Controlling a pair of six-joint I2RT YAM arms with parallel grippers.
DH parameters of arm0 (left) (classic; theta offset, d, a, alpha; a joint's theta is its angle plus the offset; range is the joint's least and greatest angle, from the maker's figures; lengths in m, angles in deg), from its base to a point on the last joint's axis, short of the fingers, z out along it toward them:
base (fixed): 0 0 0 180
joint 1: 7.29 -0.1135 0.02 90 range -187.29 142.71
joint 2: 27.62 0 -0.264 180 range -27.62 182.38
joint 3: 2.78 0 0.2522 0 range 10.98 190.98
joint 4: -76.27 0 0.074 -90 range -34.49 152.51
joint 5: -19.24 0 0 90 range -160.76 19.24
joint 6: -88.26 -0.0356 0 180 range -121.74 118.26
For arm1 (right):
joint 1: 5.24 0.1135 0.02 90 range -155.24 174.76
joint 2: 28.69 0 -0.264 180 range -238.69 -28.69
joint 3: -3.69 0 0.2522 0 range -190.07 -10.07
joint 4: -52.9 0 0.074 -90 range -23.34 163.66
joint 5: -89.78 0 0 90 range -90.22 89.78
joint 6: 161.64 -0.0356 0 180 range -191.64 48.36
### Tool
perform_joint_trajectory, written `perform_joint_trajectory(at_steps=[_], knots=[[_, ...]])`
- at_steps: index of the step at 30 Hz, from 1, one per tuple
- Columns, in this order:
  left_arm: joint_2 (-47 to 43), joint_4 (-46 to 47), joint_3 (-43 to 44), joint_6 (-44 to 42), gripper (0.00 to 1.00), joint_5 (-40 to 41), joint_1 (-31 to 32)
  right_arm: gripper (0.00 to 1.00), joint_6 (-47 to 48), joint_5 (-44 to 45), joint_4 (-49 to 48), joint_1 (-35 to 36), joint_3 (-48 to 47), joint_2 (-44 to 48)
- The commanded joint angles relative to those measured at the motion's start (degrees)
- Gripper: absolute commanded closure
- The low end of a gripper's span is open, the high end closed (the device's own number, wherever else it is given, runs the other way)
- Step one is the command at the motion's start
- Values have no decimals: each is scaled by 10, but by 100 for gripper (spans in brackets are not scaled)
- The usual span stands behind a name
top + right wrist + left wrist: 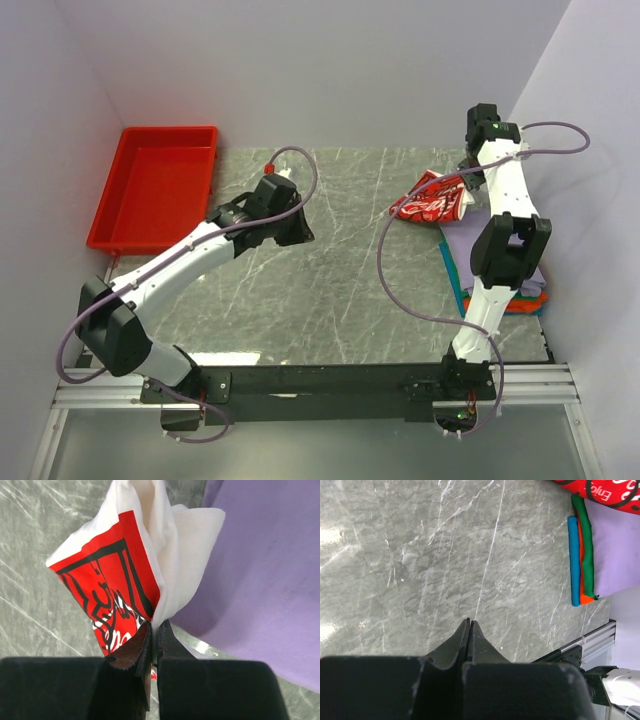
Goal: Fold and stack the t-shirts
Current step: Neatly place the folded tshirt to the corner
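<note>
The white shirt with red print (432, 200) is near the far right corner of the worktop (340, 290). It is bunched up at the far end of a pile of folded shirts by the right edge. The lavender shirt (615, 545) is on top of the pile. Under it you can see the edges of the green shirt (585, 545), the orange shirt (583, 592) and the teal shirt (574, 560).

The right jaws are pinched tight on the white shirt. The cloth comes out from between them in a crumpled fan, red on one side and white on the other. The left jaws are pressed together with nothing in them. They hang over the bare worktop, left of the middle. A red tray (155, 190) sits by the far left corner.

This shirt looks soft, thin and light. It will not break, but it will flop and sag where nothing holds it up. Held at one spot, it will likely hang in a bunch and not lie flat. I think the best places to hold are an edge or a corner, not the middle. Two corners, one for each pair of jaws, would help keep it flat. Thin cloth can slip out, so the pinch should catch a good bit of it. A drag across the pile could also mess up the lavender shirt.
</note>
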Motion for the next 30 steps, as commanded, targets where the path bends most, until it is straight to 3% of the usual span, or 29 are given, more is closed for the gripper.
perform_joint_trajectory(at_steps=[1,30], knots=[[12,-3,37,-14,100,-10,-1,100,24,47,-19,-12,-34,53],[33,-14,51,-13,99,-1,-1,100,132,51,-77,-36,-65,127]])
